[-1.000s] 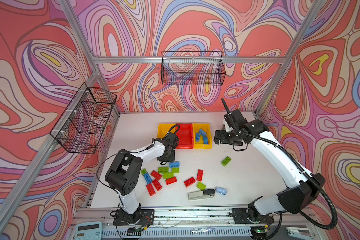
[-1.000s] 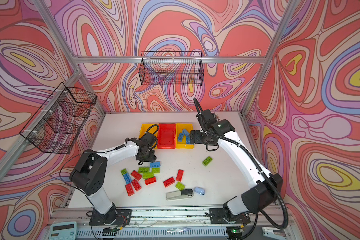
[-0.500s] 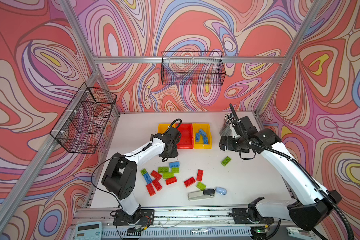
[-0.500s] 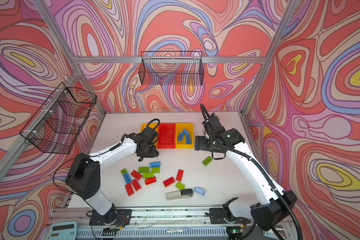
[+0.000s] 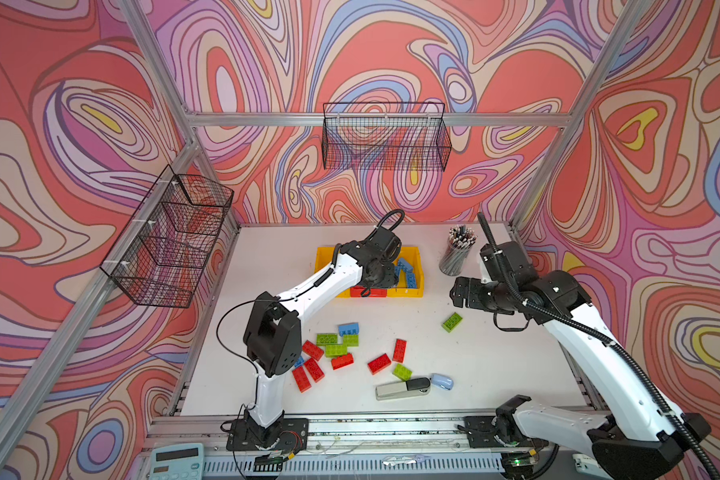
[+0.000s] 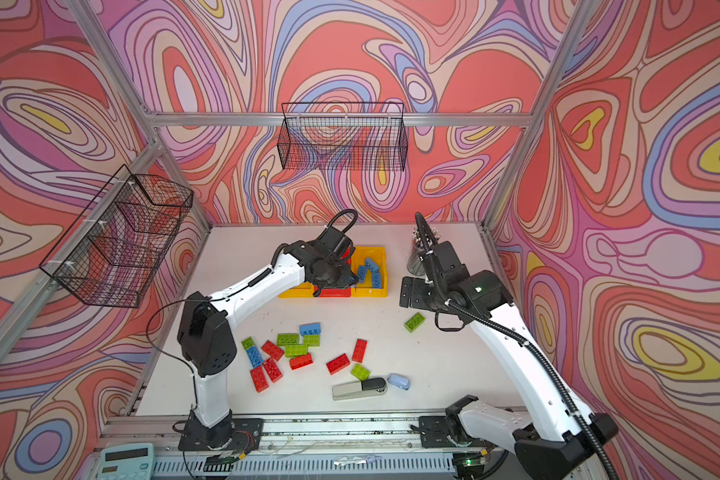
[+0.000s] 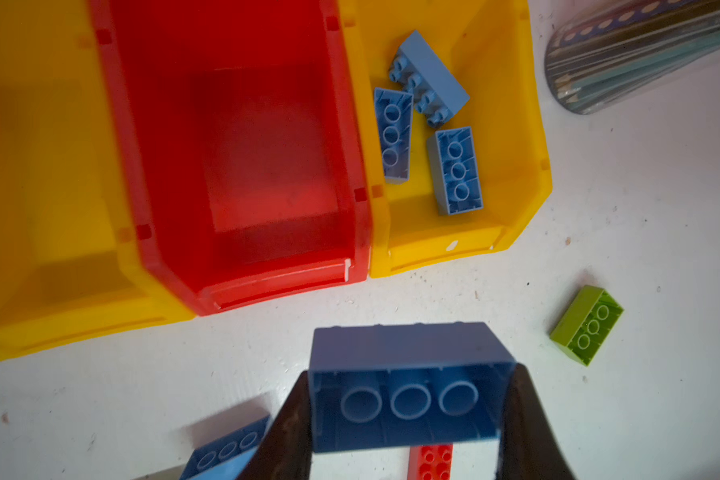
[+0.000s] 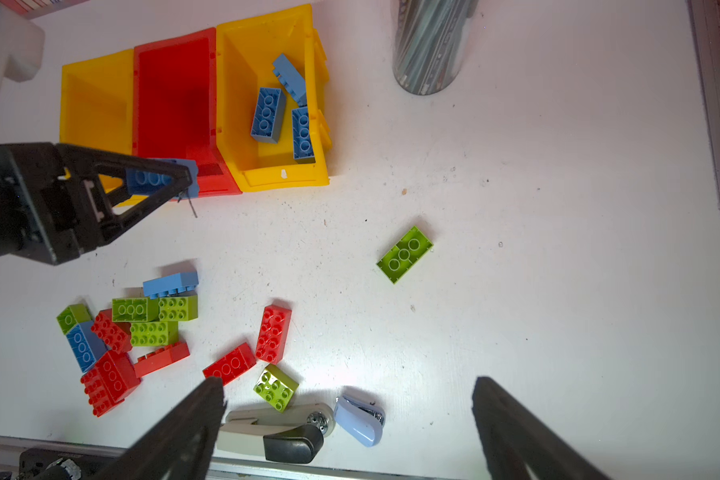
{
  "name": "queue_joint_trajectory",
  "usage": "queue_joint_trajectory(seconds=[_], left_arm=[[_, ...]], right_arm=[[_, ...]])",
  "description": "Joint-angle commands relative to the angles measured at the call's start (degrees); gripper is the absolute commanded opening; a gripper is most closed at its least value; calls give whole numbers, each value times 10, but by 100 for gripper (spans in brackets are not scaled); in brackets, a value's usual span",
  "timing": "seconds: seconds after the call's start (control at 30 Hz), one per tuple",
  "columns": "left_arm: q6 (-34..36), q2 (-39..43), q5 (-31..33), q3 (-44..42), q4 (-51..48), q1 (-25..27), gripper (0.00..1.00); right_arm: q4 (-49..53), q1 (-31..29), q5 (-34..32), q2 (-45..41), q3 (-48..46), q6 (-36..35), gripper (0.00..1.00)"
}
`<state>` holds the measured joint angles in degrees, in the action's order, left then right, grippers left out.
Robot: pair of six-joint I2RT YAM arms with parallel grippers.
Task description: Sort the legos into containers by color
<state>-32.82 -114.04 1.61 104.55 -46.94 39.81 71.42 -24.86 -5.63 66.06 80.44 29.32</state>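
Note:
My left gripper (image 7: 407, 415) is shut on a light blue lego (image 7: 404, 353), raised near the front of the red container (image 7: 134, 124). This container stands between two yellow containers, left (image 7: 38, 166) and right (image 7: 516, 124). Three blue legos (image 7: 433, 79) lie in the right one. In both top views the left gripper (image 5: 385, 276) (image 6: 341, 278) hangs over the containers. My right gripper (image 8: 347, 386) is open and empty, high above the table, near a lone green lego (image 8: 405, 254). Red, green and blue legos (image 5: 335, 349) lie scattered near the front.
A grey-and-black stapler (image 5: 402, 388) and a small pale-blue item (image 5: 442, 381) lie near the front edge. A clear pencil cup (image 5: 456, 253) stands right of the containers. Wire baskets hang on the back wall (image 5: 385, 137) and the left wall (image 5: 171, 241).
The left gripper has carried the blue lego up from the pile and rightward to the containers. The right arm has drawn back rightward from the right yellow container, uncovering the pencil cup.

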Motion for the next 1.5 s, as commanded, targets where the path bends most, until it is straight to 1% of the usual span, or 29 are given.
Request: queue_joint_trajectory(seconds=[0.0,0.1,0.27,0.37,0.43,0.47,0.5,0.57,0.67,0.8,0.97,1.07,1.13,1.23,1.47], left_arm=[[-6,-55,-22,70,-16,3,29],[-6,-97,-30,122,-13,4,32],[-4,-154,-21,192,-12,3,36],[-3,-188,-26,236,-13,3,40],[-2,-208,-30,261,-14,3,47],[-2,-217,-31,274,-15,2,53],[-4,-227,-33,286,-17,2,62],[-10,-239,-34,300,-19,-1,74],[-16,-239,-41,300,-12,-5,80],[-17,-216,-41,288,-5,-5,84],[-26,-154,-1,205,22,-5,87],[-27,-131,10,180,9,-5,88],[-33,-101,18,143,6,-4,87],[-53,-39,40,57,17,-4,87],[-143,128,93,-178,6,-2,87]], right_arm=[[35,-1,-27,-17,-5,20,98],[49,-1,-36,-28,-2,32,98],[75,-1,-54,-43,13,48,98],[93,-1,-65,-50,23,58,98],[103,0,-70,-53,29,64,98],[109,-1,-72,-55,32,67,98],[114,0,-74,-58,35,69,98],[121,-1,-76,-62,40,75,98],[131,-1,-78,-72,47,85,98],[138,-1,-78,-83,47,89,98],[128,0,-66,-86,34,82,98],[119,0,-58,-83,35,72,98],[118,-1,-54,-78,36,63,98],[110,-1,-43,-77,29,52,98],[90,0,-13,-84,8,35,98]])
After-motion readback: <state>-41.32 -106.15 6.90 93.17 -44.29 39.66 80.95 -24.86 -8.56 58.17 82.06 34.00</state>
